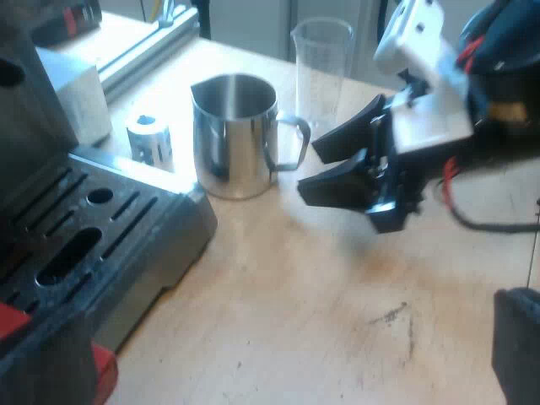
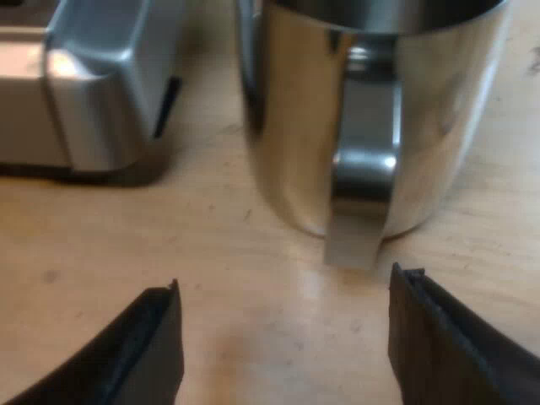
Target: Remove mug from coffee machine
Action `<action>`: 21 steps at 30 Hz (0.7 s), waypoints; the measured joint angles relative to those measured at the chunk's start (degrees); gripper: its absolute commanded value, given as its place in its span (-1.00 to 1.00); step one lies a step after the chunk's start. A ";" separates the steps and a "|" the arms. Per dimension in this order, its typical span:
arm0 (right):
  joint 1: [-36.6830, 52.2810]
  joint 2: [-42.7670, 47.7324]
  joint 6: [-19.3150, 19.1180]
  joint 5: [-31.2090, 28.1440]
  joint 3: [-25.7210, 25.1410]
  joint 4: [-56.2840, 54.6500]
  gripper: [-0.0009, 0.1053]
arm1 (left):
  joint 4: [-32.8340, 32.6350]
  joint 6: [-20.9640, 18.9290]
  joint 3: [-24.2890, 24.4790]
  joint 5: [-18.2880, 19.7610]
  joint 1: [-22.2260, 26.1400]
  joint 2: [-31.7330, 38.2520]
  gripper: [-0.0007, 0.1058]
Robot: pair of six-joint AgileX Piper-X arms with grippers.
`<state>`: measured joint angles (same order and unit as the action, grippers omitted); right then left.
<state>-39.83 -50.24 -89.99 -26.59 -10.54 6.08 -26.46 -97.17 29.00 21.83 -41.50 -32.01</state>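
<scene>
Light is coming in warm and fairly bright over the table [image 1: 321, 295], and is washing out to near white on the far side behind the glass [image 1: 321, 72]. The mug [image 1: 234, 135] is throwing pale glare streaks down its wall and mirroring the wood. In the right wrist view the mug [image 2: 295, 126] is blowing out along one flank and laying a soft shadow at its base. The machine [image 2: 93, 93] corner is catching a white highlight, and its tray slots are sinking into deep shadow. The right gripper [image 1: 307, 170] is casting a faint shadow on the wood, its fingers [image 2: 148, 346] reading flat black.
</scene>
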 measured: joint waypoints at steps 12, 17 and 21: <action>0.00 14.35 0.47 8.43 -17.37 -37.94 0.05 | -2.86 -3.36 1.98 0.00 0.00 -0.74 0.86; 0.00 15.18 -1.33 8.51 -24.17 -46.38 0.05 | -7.77 -3.88 7.02 -4.05 0.00 -0.74 0.86; 0.00 15.18 -4.84 8.60 -29.73 -52.24 0.05 | -9.95 -3.92 11.17 -8.51 0.00 -0.74 0.86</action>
<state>-39.83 -35.06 -94.83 -17.99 -40.28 -46.15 -36.42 -101.08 40.17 13.32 -41.50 -32.76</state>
